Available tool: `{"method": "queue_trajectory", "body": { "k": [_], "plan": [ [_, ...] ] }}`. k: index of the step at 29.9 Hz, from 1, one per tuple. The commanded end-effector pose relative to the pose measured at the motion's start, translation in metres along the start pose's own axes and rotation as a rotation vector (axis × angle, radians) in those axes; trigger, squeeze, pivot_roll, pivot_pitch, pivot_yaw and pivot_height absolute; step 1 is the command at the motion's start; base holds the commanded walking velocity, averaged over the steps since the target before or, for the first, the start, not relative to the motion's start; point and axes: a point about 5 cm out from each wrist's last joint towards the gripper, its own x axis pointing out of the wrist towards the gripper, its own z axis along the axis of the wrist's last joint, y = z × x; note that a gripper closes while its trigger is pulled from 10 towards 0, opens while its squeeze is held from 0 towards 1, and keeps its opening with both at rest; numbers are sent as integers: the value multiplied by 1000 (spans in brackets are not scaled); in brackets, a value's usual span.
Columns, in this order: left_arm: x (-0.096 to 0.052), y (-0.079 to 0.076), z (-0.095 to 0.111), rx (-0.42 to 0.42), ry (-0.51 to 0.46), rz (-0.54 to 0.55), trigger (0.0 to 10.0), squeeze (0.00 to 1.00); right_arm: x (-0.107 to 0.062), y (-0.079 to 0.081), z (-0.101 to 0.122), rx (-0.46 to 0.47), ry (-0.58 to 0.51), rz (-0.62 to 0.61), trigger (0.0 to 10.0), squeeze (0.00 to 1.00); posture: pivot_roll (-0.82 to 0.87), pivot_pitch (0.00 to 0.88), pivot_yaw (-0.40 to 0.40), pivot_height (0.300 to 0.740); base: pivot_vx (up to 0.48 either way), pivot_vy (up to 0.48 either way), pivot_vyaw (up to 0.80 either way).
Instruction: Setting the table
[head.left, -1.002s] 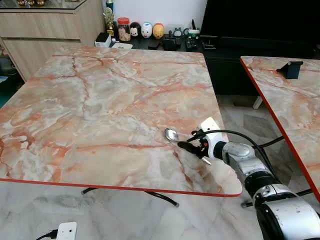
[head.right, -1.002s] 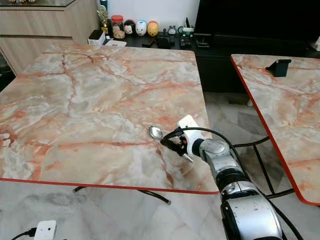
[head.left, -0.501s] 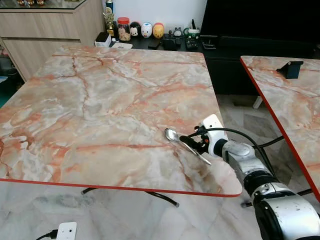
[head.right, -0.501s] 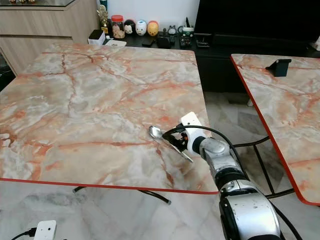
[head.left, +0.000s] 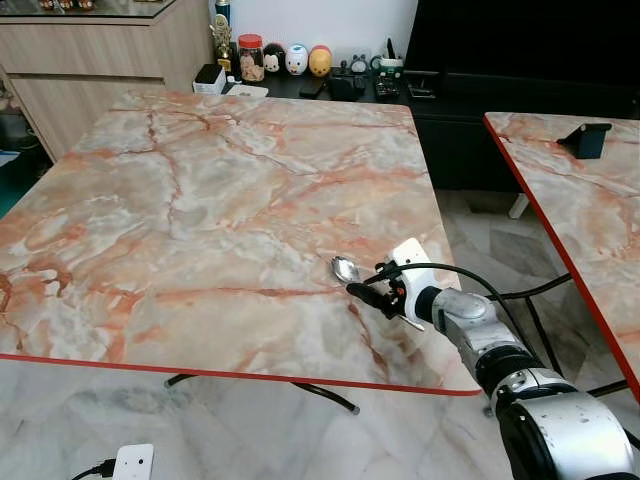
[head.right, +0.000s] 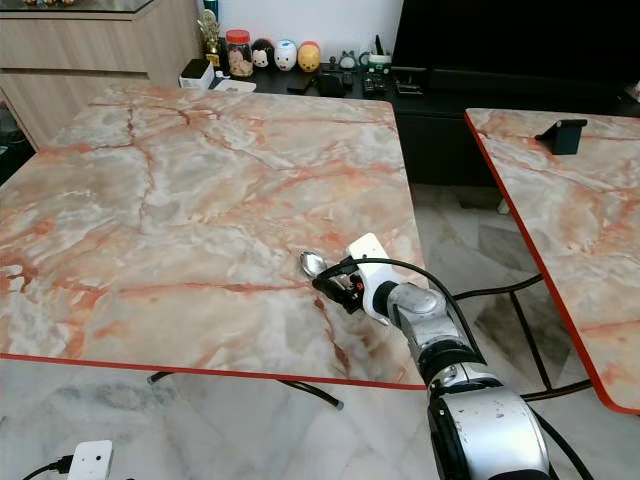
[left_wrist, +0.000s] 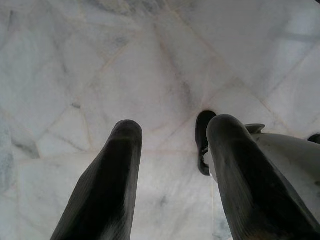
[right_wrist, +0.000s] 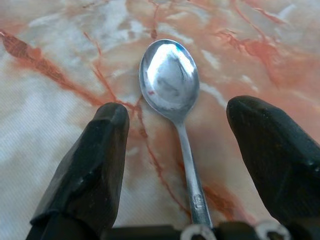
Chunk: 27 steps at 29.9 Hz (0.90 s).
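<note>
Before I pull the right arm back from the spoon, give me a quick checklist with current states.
1. Silver metal spoon lying flat on the marbled table: ok.
2. Right gripper fingers apart either side of the handle, not clamping: ok.
3. Spoon inside the table's red-trimmed near edge: ok.
4. Handle end free of the gripper base: cannot tell, it runs under it.
5. Left gripper hanging open over the floor, out of the way: ok.

Marble tables (head.left: 200, 200), pale marble floor (head.left: 250, 440), wooden cabinet (head.left: 90, 60)
</note>
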Motion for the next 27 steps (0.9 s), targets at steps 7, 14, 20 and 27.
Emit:
{"method": "queue_trajectory", "body": {
  "k": [7, 14, 20, 27],
  "plan": [
    [-1, 1, -4, -11, 18, 9, 10000, 0, 1, -4, 6, -2, 4, -43, 10000, 0, 65, 0, -44, 740, 0, 0, 0],
    [-1, 1, -4, -11, 19, 10, 10000, 0, 0, -4, 1, 15, 21, -61, 10000, 0, 66, 0, -44, 740, 0, 0, 0],
    [-1, 2, -5, -10, 19, 11, 10000, 0, 0, -4, -4, 42, 30, -77, 10000, 0, 70, 0, -42, 740, 0, 0, 0],
    [-1, 3, -5, -9, 20, 13, 10000, 0, 0, -3, -7, 61, 32, -77, 10000, 0, 73, 0, -40, 740, 0, 0, 0]
  ]
}}
